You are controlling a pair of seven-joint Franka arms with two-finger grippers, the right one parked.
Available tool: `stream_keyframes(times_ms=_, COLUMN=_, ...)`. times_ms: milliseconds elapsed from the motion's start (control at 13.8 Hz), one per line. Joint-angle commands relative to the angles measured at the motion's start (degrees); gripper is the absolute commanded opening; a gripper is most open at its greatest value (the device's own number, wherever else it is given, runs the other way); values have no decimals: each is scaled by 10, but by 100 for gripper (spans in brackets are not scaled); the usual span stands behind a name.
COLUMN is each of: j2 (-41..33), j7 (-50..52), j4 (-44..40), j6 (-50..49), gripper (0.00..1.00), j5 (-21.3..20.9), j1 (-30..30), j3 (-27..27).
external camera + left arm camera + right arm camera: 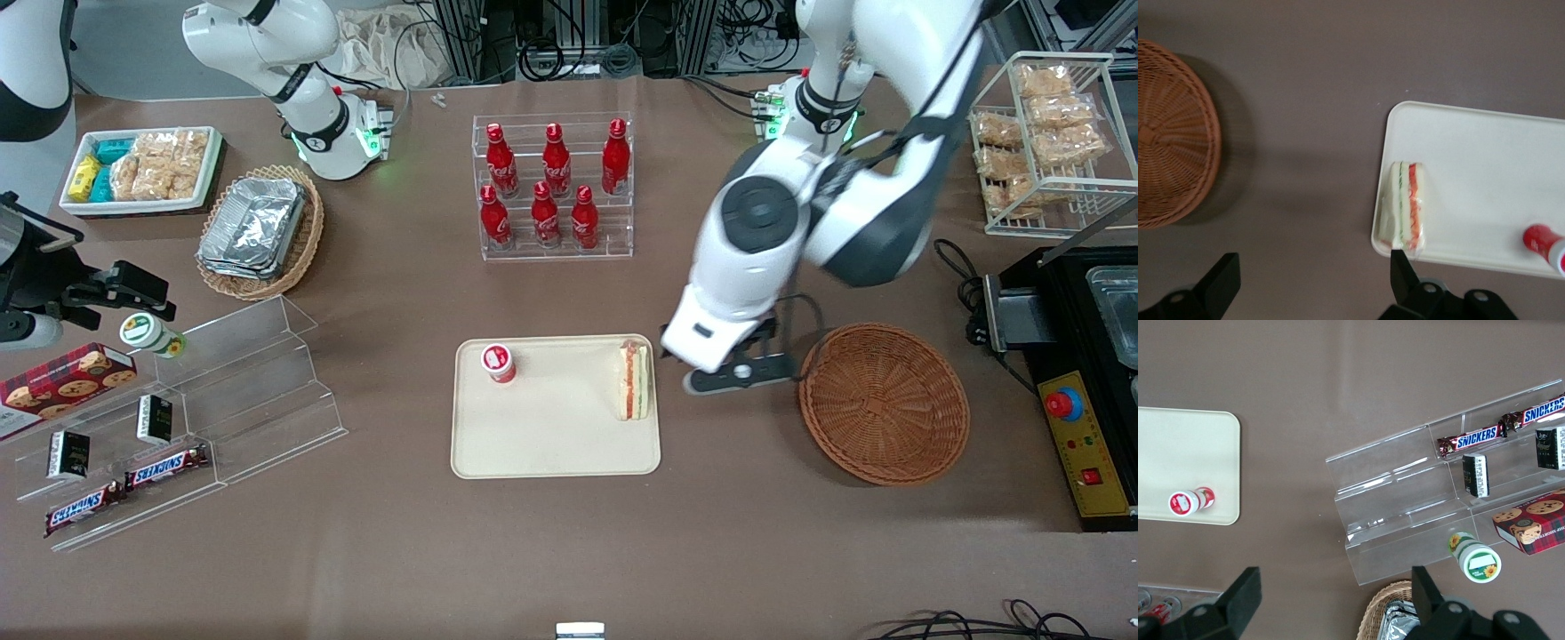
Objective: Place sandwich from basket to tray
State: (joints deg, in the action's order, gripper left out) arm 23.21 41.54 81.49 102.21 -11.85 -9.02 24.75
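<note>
From the front, the sandwich [634,380] lay on the tray [556,444] at its edge nearest the basket [884,403], with the gripper [742,373] between tray and basket. At the left wrist, the fingers [1223,280] stood apart, gripping nothing, above the table just beside the tray

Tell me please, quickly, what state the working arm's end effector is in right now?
Left end effector: open and holding nothing, above bare table between the basket and the tray; the sandwich lies on the tray.
</note>
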Motion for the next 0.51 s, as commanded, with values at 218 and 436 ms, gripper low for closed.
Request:
stream_keyframes(times_ms=218, j2=-133, j7=-134, j4=26, j6=-167, gripper=100, j5=83, j1=89, j3=-7)
stream_keyframes(times_ms=436, j2=-194, j7=-226, j4=34, j6=-219, gripper=100, j5=134, j1=84, j3=-92)
